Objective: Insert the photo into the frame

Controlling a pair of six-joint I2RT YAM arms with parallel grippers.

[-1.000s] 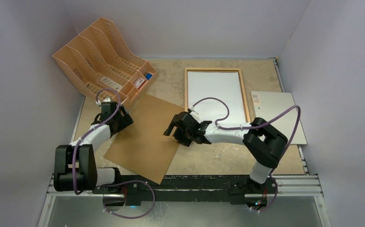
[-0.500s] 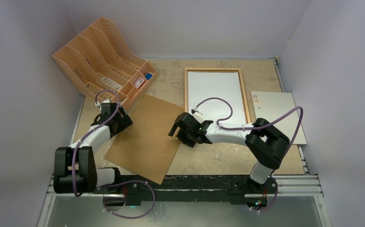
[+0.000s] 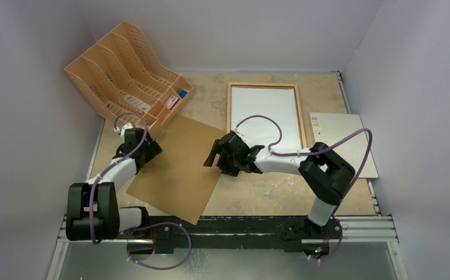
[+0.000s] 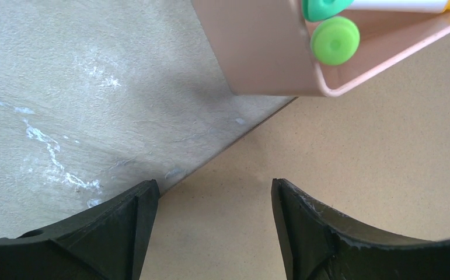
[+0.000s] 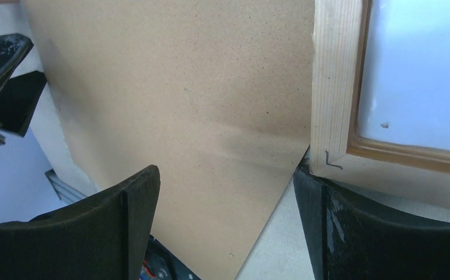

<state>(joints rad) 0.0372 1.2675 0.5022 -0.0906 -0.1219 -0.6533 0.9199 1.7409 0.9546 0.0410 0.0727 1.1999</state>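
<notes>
Frame [image 3: 229,111] flat at far middle of desk [image 3: 269,195], photo [image 3: 266,114] white-back-up inside it. Left gripper [image 4: 212,198] jaws wide, empty — over brown board [image 4: 356,175] edge by rack [image 4: 257,52]. Right gripper [image 5: 225,186] jaws wide, empty — at board corner beside frame.

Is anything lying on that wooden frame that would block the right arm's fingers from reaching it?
Nothing visible does. The frame lies flat with only a white sheet inside it. The right gripper hangs, fingers open, by its near left corner; the brown board lies beside the frame, not over it.
</notes>
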